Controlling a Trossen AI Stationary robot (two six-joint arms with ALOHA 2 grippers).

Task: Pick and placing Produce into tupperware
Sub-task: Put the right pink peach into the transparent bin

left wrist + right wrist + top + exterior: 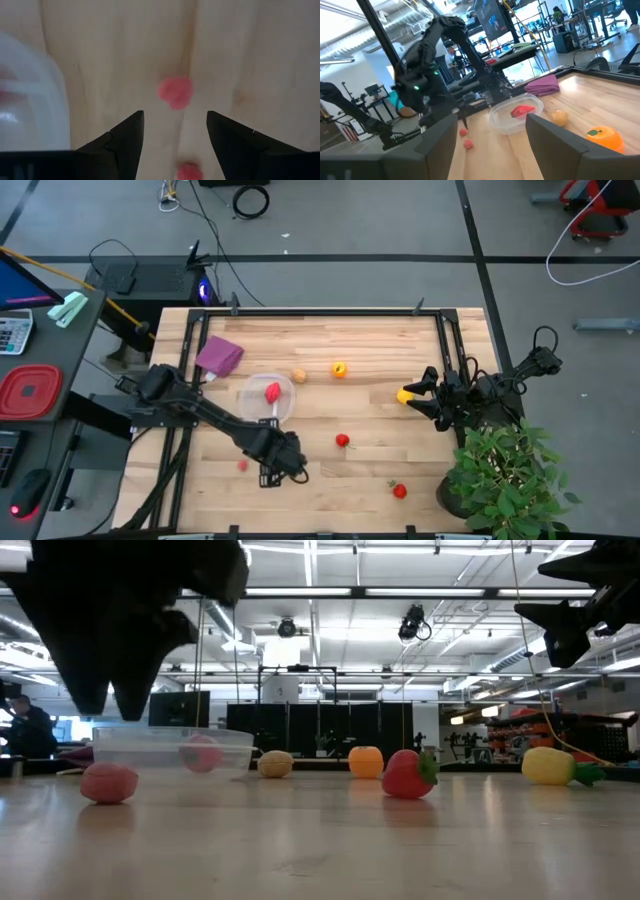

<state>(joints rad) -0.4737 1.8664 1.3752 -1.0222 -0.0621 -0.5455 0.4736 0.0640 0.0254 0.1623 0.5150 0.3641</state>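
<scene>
The clear round tupperware (268, 395) stands on the table's left half with a red piece (273, 391) inside it. My left gripper (272, 470) hovers open near it, pointing down. Its fingers (131, 131) frame a small pink piece (174, 92) on the wood, and a second pink piece (189, 171) lies closer in. Loose on the table lie a tan piece (298, 376), an orange one (340, 369), a yellow one (404, 394) and two red ones (343, 440) (399, 491). My right gripper (420, 390) waits open, raised above the yellow piece (550, 766) by the right edge.
A purple cloth (220, 355) lies beyond the tupperware near the far left corner. A potted plant (510, 470) crowds the near right corner beside the right arm. A red lidded container (30, 390) sits off the table to the left.
</scene>
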